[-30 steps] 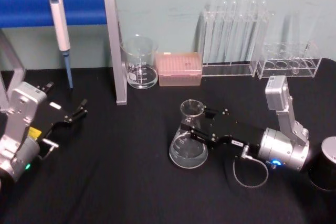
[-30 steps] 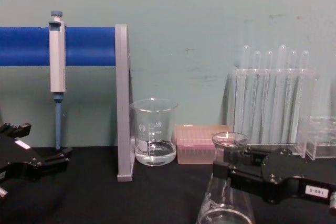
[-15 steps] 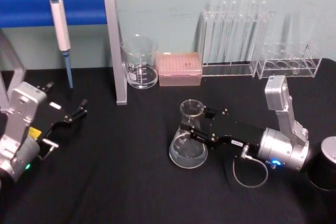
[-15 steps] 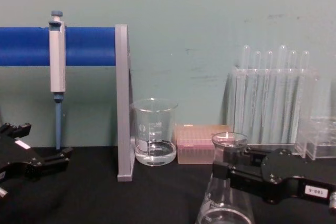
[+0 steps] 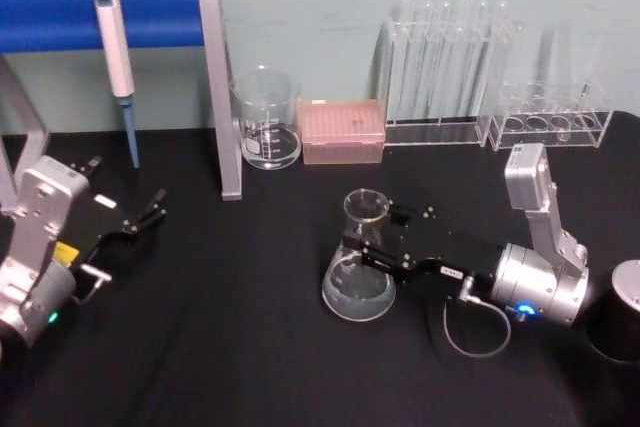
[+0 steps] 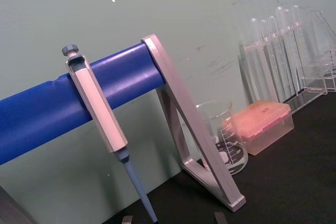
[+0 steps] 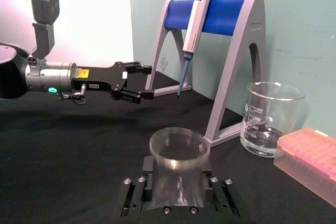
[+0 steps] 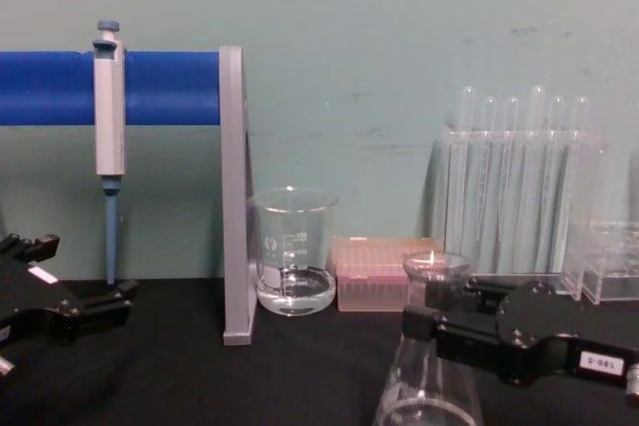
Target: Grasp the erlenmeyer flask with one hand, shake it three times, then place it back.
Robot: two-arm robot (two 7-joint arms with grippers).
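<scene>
- Centrally on the black worktop [image 5: 250, 347], the erlenmeyer flask [image 5: 358, 282] stands upright.
- Right gripper [image 5: 372, 238] has its fingers closed around the flask's neck; smooth glass could slip when shaken.
- Left gripper [image 5: 145, 215] rests parked, fingers apart, holding nothing.

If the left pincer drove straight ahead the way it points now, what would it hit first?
Probably the grey leg of the pipette stand, though depth is unclear. The left pincer points toward its foot across bare black table.
</scene>
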